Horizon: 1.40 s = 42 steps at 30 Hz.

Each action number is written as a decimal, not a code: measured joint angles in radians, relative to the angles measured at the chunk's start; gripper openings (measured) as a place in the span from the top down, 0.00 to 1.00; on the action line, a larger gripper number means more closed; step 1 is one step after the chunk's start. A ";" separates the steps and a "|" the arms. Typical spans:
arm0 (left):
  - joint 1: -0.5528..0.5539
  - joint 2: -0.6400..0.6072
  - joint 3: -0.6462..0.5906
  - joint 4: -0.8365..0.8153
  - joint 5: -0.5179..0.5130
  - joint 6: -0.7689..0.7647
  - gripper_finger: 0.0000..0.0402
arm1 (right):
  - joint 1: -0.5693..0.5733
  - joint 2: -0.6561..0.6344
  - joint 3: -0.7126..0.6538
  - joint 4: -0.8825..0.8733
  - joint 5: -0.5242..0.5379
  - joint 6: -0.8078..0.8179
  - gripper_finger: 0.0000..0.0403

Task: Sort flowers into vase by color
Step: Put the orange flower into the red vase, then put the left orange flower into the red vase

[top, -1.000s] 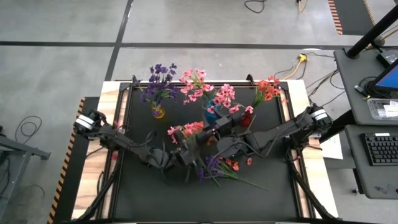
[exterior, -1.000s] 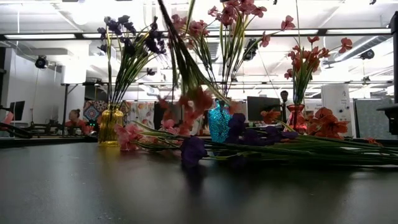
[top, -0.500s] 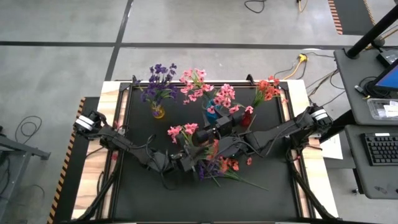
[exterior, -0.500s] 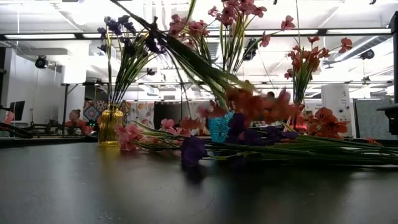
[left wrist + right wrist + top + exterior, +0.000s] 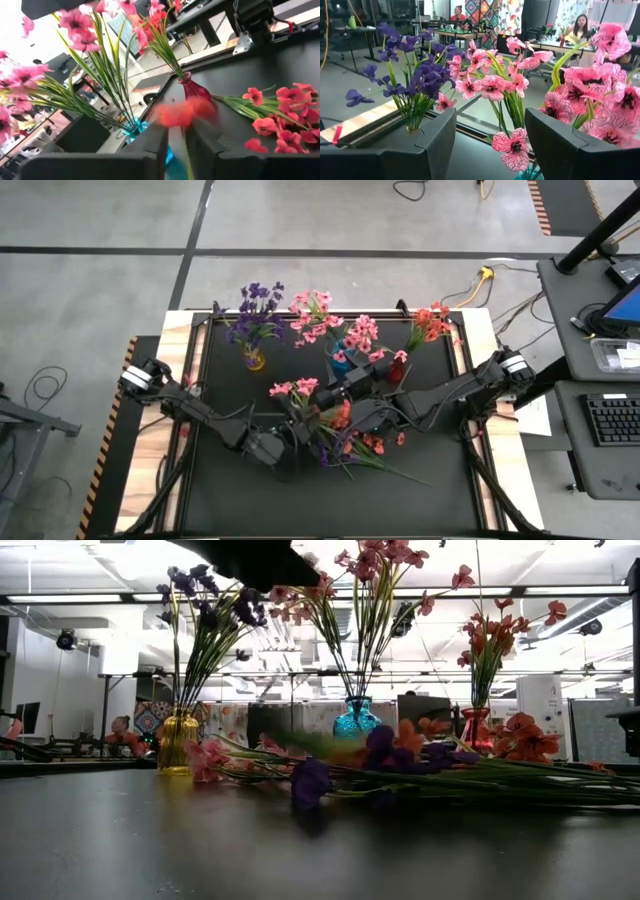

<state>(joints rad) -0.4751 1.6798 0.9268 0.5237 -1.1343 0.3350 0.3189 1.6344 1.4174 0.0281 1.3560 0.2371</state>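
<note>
My left gripper (image 5: 305, 426) hovers low over the table's middle, its fingers a narrow gap apart (image 5: 180, 136). A coral-red sprig (image 5: 340, 416) runs out of that gap, its stem (image 5: 186, 156) between the fingers and its blurred blossoms (image 5: 184, 113) just above the pile of loose flowers (image 5: 356, 450). My right gripper (image 5: 335, 393) waits open (image 5: 490, 145) higher up, in front of the blue vase (image 5: 337, 360) of pink flowers. Purple flowers stand in a yellow vase (image 5: 178, 743), coral ones in a red vase (image 5: 474, 725). My left gripper has the coral sprig's thin stem (image 5: 186, 156) running lengthwise through the narrow gap between its fingers. I cannot tell whether either finger touches the stem. The blossom end reaches forward, down by the pile.
A pink sprig (image 5: 292, 389) lies on the black mat left of the pile. Purple and coral sprigs lie crossed in the pile (image 5: 400, 765). The three vases stand in a row along the far side. Bare mat (image 5: 240, 490) lies toward the near edge.
My left gripper has sunk and tipped forward. The coral sprig, which hung from it blossoms down, has swung its blossom end toward the table's right and down to the pile.
</note>
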 joint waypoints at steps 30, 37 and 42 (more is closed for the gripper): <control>-0.020 -0.306 -0.027 -1.089 0.591 -0.915 0.59 | 0.257 -0.108 0.001 -0.670 -0.529 0.080 0.43; -0.015 -0.150 -0.029 -1.076 0.619 -0.872 0.45 | 0.258 -0.107 0.001 -1.001 -0.736 0.227 0.43; 0.003 -0.013 -0.020 -1.039 0.574 -0.812 0.41 | 0.259 -0.093 0.001 -1.090 -0.757 0.334 0.43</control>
<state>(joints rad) -0.4726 1.6664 0.9065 -0.5152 -0.5601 -0.4772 0.5777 1.5410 1.4181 -1.0622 0.5993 0.5715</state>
